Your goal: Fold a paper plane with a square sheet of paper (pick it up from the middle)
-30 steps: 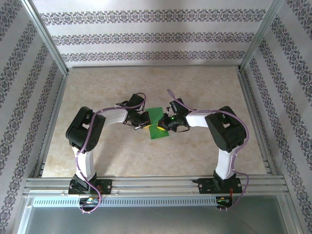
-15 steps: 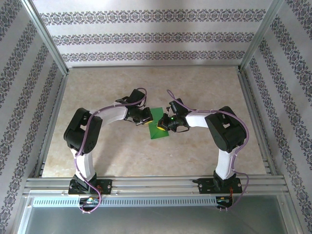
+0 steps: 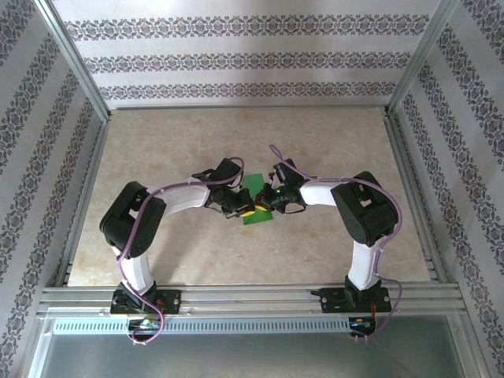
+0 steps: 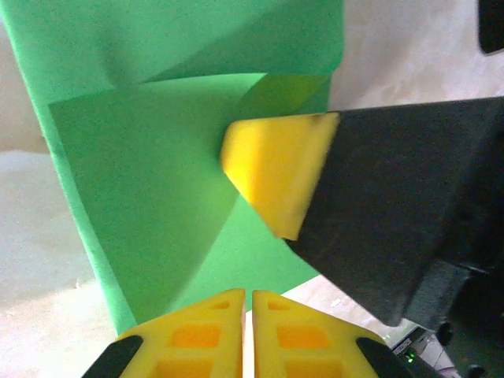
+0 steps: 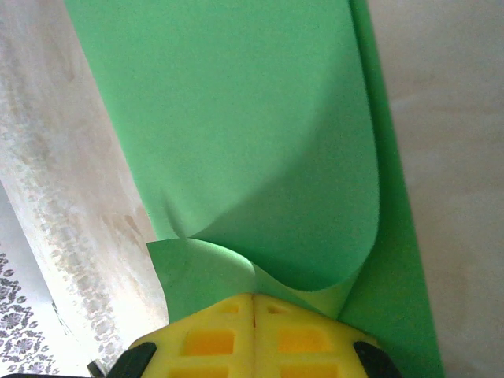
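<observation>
**Fold at risk: loose flap, two closed grippers crowding one spot**

The square sheet of paper lies on the desk right under the right gripper. It is partly folded, and one flap is curled up off the lower layer rather than creased flat.

The right gripper is closed with its tip bearing on the sheet. I can't tell whether it nips a layer. The left gripper sits just beside the right gripper on its left, jaws all but together, with nothing visible between them.

What could go wrong:
- The flap springs back if the right gripper lifts before the crease is pressed, because the curl looks live.
- The sheet skates or rotates under the right gripper if the left one pushes sideways; thin paper on a smooth desk has little to hold it.
- The crease lands skewed. The flap edge already runs at an angle to the sheet edge (hard to judge how much).
- The fingers clash, since the two tips are very near each other.

Compared with the earlier frame:
- The left arm has swung in, and its gripper is now closer to the right gripper and covers more of the sheet.
- The right arm looks unmoved.
- The sheet is in the same place.
</observation>
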You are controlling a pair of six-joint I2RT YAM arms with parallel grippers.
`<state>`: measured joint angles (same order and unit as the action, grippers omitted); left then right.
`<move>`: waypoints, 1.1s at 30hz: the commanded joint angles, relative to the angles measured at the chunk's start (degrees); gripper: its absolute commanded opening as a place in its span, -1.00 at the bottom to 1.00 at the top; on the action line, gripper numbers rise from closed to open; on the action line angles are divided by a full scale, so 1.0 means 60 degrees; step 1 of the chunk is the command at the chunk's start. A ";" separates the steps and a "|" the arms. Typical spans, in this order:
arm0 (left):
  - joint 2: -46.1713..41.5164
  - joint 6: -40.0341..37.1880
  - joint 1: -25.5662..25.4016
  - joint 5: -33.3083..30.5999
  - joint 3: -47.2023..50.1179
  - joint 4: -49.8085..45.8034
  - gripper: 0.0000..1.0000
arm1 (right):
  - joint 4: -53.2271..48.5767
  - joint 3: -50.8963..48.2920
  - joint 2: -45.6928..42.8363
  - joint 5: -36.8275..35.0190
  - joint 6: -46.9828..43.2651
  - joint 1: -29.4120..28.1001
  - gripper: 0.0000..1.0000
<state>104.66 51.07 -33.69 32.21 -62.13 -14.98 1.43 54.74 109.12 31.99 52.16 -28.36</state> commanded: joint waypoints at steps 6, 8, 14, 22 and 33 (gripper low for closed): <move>0.0409 -0.0042 -0.0068 0.0147 0.0357 0.0102 -0.77 | -0.1312 -0.0262 0.0842 -0.1245 0.0046 -0.0047 -0.96; 0.0443 -0.0098 -0.0068 0.0119 0.0390 0.0035 -0.77 | -0.1342 -0.0254 0.0856 -0.1244 0.0050 -0.0049 -0.96; 0.0486 -0.0326 -0.0067 -0.0069 0.0448 -0.0349 -0.78 | -0.1473 -0.0177 0.0915 -0.1247 0.0062 -0.0049 -0.96; 0.0534 -0.0514 -0.0054 -0.0273 0.0765 -0.0555 -0.80 | -0.1506 -0.0159 0.1025 -0.1230 0.0062 -0.0049 -0.96; 0.0188 -0.1742 0.0034 -0.0445 0.1079 -0.1403 -0.83 | -0.1578 -0.0146 0.1068 -0.1262 0.0064 -0.0049 -0.96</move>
<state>106.32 44.75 -33.65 31.94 -58.65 -15.20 -0.67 56.14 109.86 32.75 52.31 -28.36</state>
